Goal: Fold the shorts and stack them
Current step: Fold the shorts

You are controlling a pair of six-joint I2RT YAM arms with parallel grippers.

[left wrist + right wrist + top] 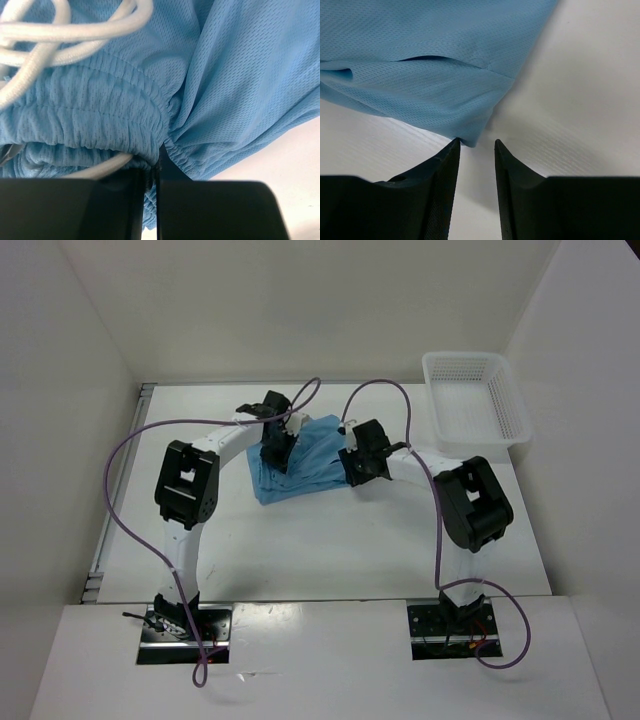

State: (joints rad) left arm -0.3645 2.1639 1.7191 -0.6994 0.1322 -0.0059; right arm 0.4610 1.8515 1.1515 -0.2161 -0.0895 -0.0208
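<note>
The light blue shorts (305, 468) lie crumpled at the middle of the white table, between my two grippers. My left gripper (277, 450) grips their left side. In the left wrist view the left gripper (152, 172) is shut on the gathered elastic waistband (100, 120), with fabric pinched in the thin gap between the jaws. The white drawstring cord (55, 30) loops above. My right gripper (355, 468) sits at the shorts' right edge. In the right wrist view the right gripper (476, 144) stands open, and a hem corner of the shorts (470, 135) just touches its left fingertip.
A white mesh basket (476, 400) stands at the table's back right corner. White walls close in the table on the left, the back and the right. Purple cables arch over both arms.
</note>
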